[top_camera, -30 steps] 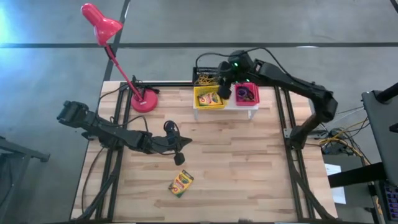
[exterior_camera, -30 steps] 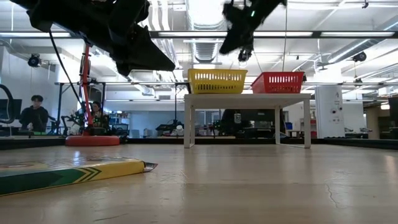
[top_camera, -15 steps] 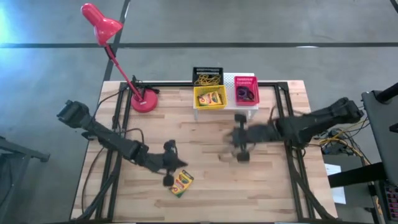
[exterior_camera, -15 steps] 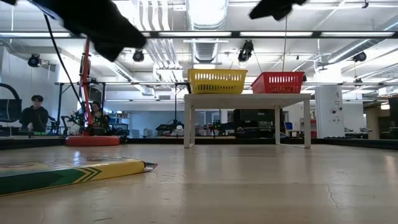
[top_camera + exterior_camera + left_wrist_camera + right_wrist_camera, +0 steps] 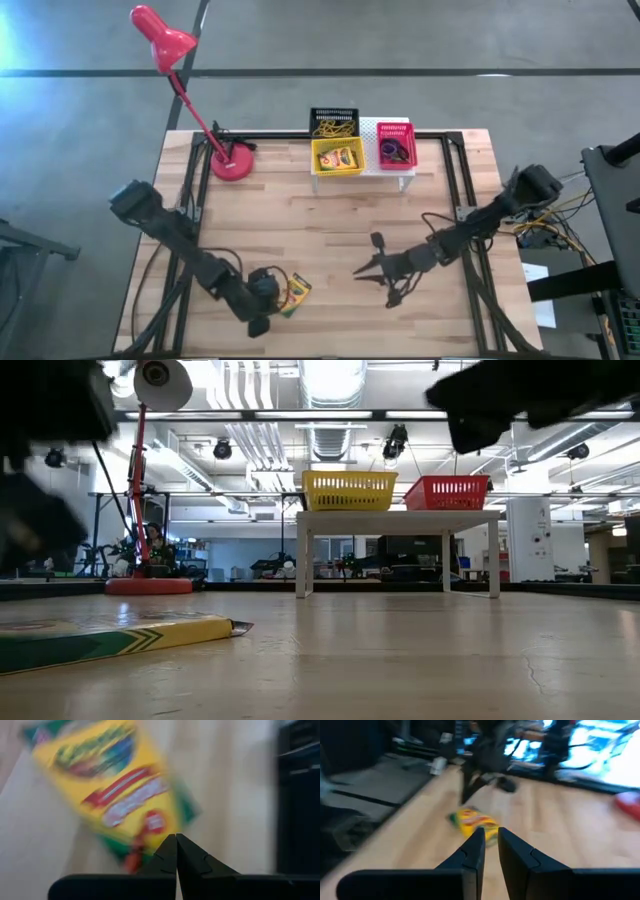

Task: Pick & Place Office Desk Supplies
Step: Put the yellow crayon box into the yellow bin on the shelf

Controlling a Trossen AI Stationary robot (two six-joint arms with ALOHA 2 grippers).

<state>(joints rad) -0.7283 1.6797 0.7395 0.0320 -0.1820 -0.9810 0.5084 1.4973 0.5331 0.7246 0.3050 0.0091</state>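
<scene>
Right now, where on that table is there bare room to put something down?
Bare wood lies between the red lamp base and the white riser at the back and the two grippers in front. The front is crowded: the left gripper by a crayon box, the right gripper mid-front.

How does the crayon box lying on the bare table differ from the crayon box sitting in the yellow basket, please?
The crayon box on the table lies loose on the wood near the front edge, beside the left gripper; the crayon box in the yellow basket sits contained, up on the white riser at the back. The table box lies at a slant; the basket box lies roughly square with the yellow basket. Both are yellow-and-green.
</scene>
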